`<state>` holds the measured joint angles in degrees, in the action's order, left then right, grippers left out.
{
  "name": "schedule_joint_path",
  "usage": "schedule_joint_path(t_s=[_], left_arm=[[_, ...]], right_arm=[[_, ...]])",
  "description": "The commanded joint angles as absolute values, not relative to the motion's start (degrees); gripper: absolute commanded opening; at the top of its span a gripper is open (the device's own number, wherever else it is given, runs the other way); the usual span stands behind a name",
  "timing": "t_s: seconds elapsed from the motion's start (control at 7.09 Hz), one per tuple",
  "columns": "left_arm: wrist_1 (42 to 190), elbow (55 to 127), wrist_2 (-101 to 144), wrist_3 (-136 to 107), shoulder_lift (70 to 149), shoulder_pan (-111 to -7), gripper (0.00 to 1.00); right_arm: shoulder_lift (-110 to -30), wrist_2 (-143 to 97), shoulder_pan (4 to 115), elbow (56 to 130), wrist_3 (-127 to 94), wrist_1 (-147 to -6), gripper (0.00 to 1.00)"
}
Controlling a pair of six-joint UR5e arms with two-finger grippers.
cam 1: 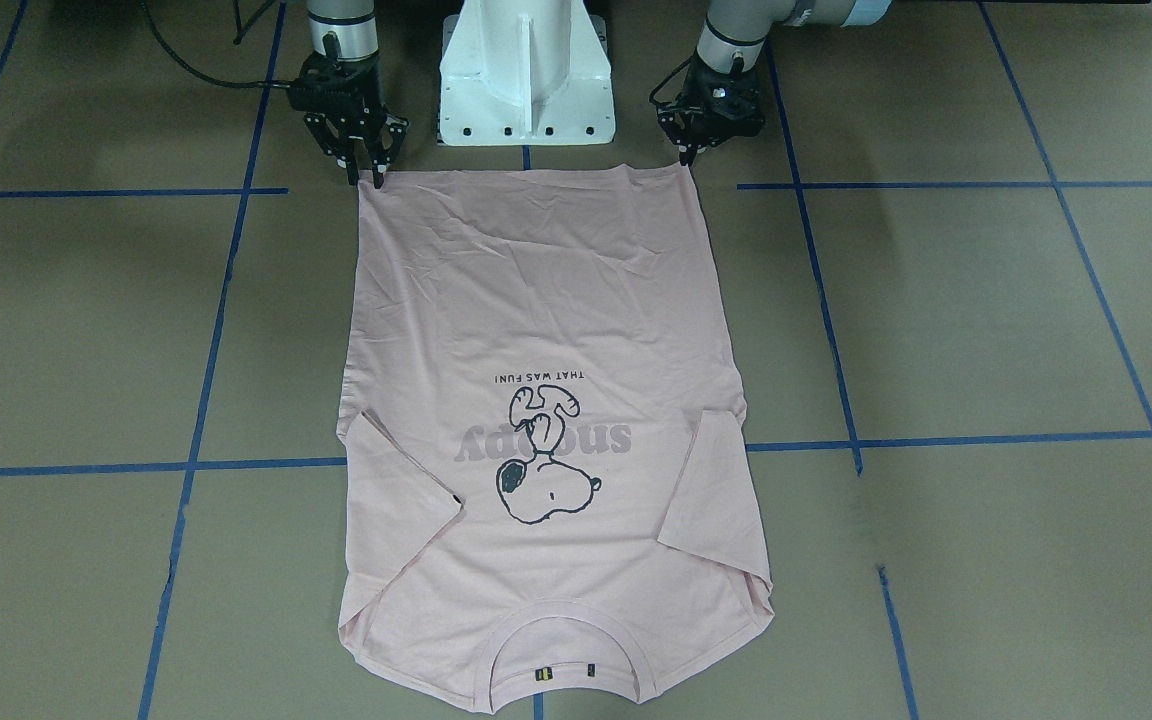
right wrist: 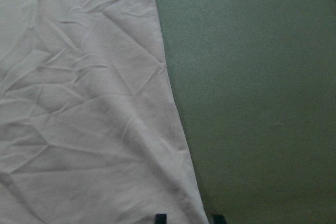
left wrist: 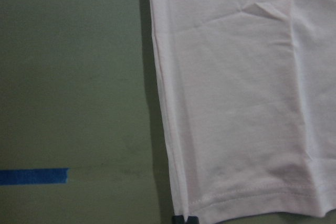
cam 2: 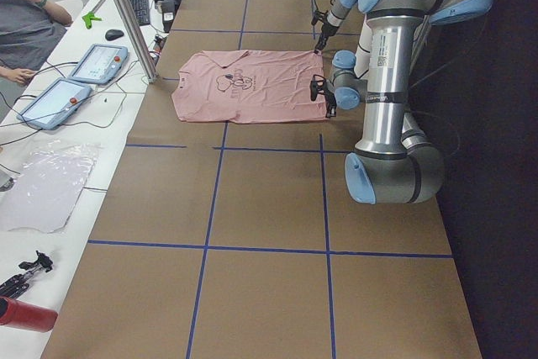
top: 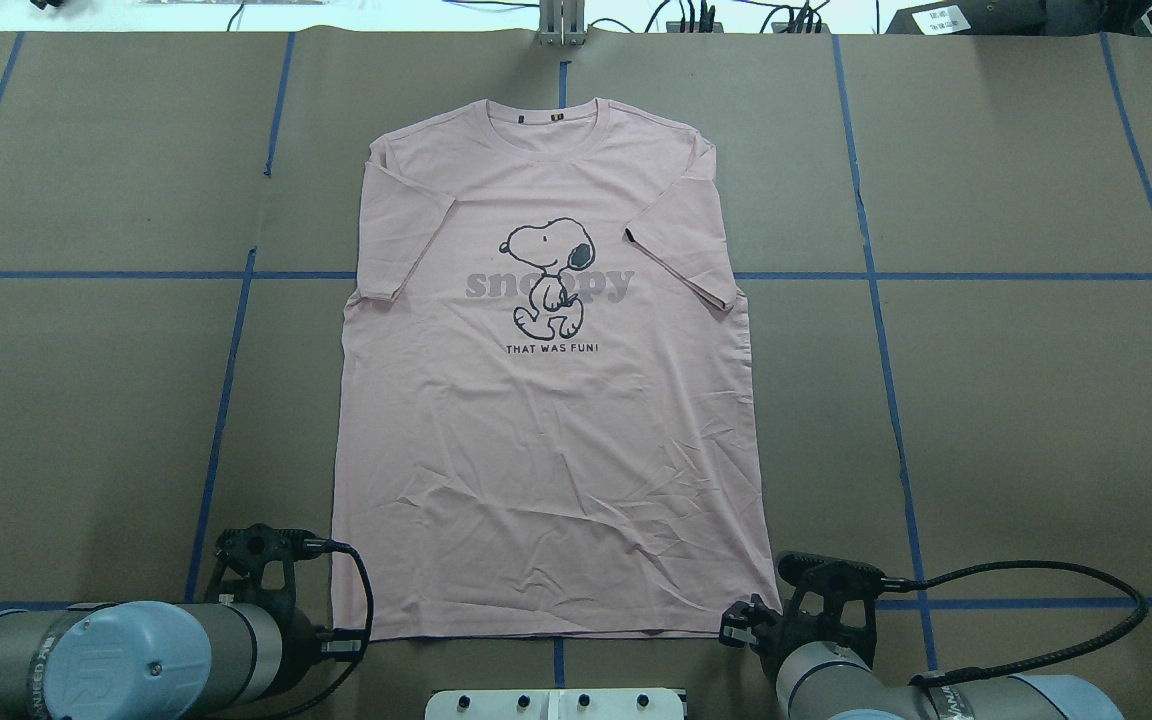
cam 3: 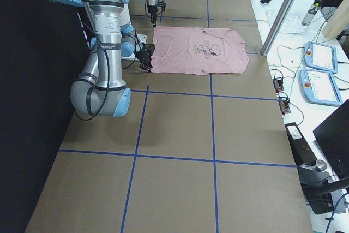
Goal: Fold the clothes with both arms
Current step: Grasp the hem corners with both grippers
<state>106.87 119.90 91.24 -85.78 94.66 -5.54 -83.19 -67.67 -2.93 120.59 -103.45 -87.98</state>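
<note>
In the front-facing view the shirt (cam 1: pixel 546 300) is seen spread flat, print up, on the table (cam 1: pixel 986 320), with the collar (cam 1: pixel 561 645) at 6 o'clock and the hem (cam 1: pixel 526 172) at 12 o'clock, nearest the robot. Both sleeves (cam 1: pixel 406 480) are folded in over the body, so that a narrow oblong is left for a lengthwise fold. The right hand (cam 1: pixel 366 176) is set at the hem's 11 o'clock corner with its fingers spread, and the left hand (cam 1: pixel 688 160) at the 1 o'clock corner, narrow and pointed down onto the cloth. The two corners are presumably taken so that the hem can be carried evenly toward the collar. In the overhead view the layout is turned about: collar at 12 o'clock, hem at 6 o'clock, a hand beside each lower corner, the fingertips hidden under the wrists. In the two side views the shirt is shown lying flat before the arms, and nothing of the fingers can be judged. In the left wrist view two dark tips (left wrist: pixel 180 219) are seen close together at 6 o'clock, right at the hem corner, so this hand is judged closed on the shirt's corner. In the right wrist view the tips (right wrist: pixel 160 217) stand apart at 6 o'clock, one over cloth and one over bare table, with the side edge running between them. This hand is open, astride the corner and gripping nothing yet.
</note>
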Motion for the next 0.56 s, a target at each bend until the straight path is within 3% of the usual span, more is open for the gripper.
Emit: schedule_joint_path(t_s=[0.0, 0.28, 0.42], left_arm=[[106.87, 119.97, 91.32, -85.78, 94.75, -5.54, 0.0], [106.87, 119.88, 91.23, -85.78, 95.1, -5.54, 0.0], [106.87, 119.88, 91.23, -85.78, 95.1, -5.54, 0.0]], right_arm=[[-82.88, -67.76, -2.99, 120.67, -103.36, -87.98, 0.0], [-82.7, -67.94, -2.81, 121.11, -103.19, -88.07, 0.0], [-83.31, -68.03, -2.55, 121.46, -103.1, -87.98, 0.29]])
